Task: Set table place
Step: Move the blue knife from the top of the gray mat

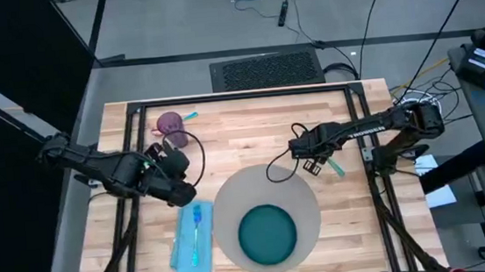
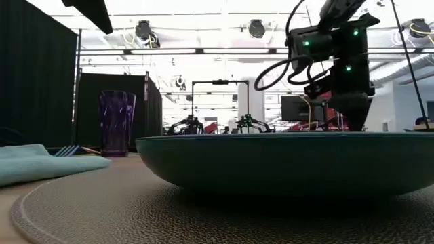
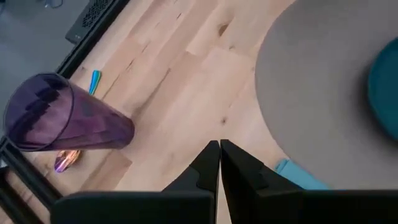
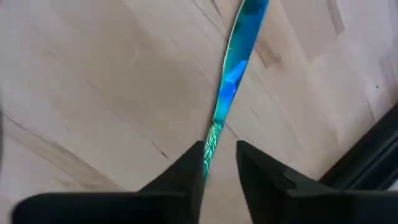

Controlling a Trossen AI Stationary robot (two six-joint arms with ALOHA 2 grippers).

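The grey round placemat (image 1: 230, 199) lies on the wooden table (image 1: 242, 127), near its front edge. A dark teal plate (image 1: 267, 235) sits on the placemat. An iridescent blue knife (image 4: 233, 74) lies flat on the wood just right of the placemat's far edge (image 1: 337, 166). My right gripper (image 4: 219, 158) points down over the knife's handle end. It is slightly open, with one finger on either side of the handle. My left gripper (image 3: 219, 155) is shut and holds nothing. It hovers left of the placemat, by the far corner of a blue napkin (image 1: 192, 242).
A purple cup (image 1: 171, 123) stands at the far left, with an iridescent utensil (image 3: 93, 81) lying beside it. Another utensil (image 1: 198, 228) lies on the blue napkin. Black frame bars (image 1: 367, 156) run close to the right gripper. Bare wood shows between the cup and the placemat.
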